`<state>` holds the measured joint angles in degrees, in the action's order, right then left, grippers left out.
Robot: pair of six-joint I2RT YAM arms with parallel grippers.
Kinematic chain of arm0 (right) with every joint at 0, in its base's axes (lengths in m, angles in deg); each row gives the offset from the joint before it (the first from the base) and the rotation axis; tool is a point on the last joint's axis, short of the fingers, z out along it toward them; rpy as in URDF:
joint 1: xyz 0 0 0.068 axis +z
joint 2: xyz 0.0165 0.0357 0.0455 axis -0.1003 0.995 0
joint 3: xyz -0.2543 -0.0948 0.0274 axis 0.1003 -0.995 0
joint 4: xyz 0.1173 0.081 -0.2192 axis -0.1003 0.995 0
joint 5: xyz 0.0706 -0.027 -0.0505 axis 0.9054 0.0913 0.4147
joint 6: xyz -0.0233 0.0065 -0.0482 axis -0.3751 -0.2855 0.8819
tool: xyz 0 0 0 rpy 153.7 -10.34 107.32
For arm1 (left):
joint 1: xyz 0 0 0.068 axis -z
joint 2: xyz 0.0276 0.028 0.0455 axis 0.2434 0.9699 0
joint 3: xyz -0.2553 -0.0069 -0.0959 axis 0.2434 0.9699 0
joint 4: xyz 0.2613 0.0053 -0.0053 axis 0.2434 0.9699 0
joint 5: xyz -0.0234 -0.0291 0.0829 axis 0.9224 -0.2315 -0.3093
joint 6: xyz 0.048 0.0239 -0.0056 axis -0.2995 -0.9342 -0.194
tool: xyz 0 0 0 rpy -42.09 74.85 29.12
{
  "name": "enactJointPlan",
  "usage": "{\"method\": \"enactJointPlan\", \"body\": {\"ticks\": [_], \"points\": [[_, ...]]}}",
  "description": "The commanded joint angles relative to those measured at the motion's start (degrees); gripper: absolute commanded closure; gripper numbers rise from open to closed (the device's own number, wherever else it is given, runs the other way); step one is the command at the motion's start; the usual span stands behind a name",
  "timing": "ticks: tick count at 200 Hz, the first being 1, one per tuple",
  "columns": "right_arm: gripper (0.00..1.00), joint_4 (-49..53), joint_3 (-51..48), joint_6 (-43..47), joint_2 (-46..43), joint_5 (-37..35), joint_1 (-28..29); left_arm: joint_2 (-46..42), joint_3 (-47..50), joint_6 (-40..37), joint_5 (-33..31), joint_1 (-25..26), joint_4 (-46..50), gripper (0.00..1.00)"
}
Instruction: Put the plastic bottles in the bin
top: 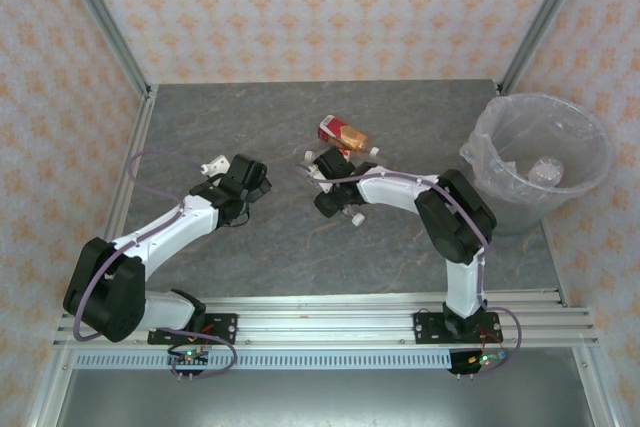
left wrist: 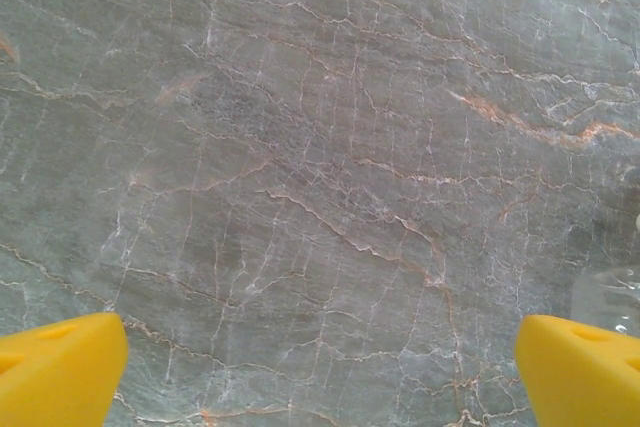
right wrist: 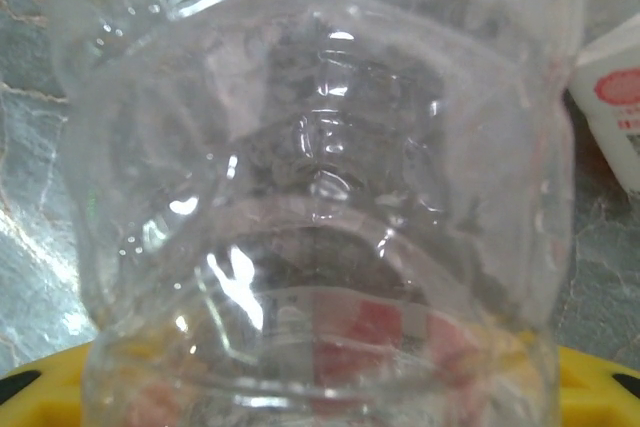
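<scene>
Clear plastic crowds the right wrist view: a dented see-through bottle with a red label low on its body sits between the yellow fingers of the right gripper, which is still closing on it. A white item with a red mark lies just beside it, too cropped to name. From the top camera, the right arm bends left from its base, and its gripper is low over the middle of the grey marbled table. Two more bottles, one red-labelled and one orange-brown, lie touching each other just beyond it. The bin, pale and lined with a clear bag, stands at the right edge of the table, well apart from that bottle, and one bottle already lies inside. The left gripper hangs over bare table on the left with its yellow fingers spread wide, holding nothing. The step in hand appears to be the pick-up of one bottle by the right arm. The next move would call for lifting it free of the table, swinging right until it is above the bin's wide mouth, and only then letting go. The thin, crushable plastic may slip or buckle in the grip. The pair on the table remain to be moved.
</scene>
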<state>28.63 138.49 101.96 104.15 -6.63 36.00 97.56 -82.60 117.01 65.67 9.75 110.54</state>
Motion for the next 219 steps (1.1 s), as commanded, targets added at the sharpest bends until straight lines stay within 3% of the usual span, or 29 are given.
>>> {"method": "enactJointPlan", "body": {"ticks": [1, 156, 219], "points": [[0.45, -1.2, -2.0, -0.3, -3.3, -1.5, 0.3, 0.8, -0.3, 0.9, -0.1, -0.6, -0.4, 0.00], [0.52, -18.6, -15.8, -2.8, -20.5, -6.1, 0.3, 4.4, -2.7, 0.3, 3.9, -0.7, -2.4, 0.00], [0.54, -20.9, -18.0, -3.9, -25.6, -7.5, 0.3, 5.4, -3.7, -0.5, 6.0, -0.7, -3.5, 0.00]]}}
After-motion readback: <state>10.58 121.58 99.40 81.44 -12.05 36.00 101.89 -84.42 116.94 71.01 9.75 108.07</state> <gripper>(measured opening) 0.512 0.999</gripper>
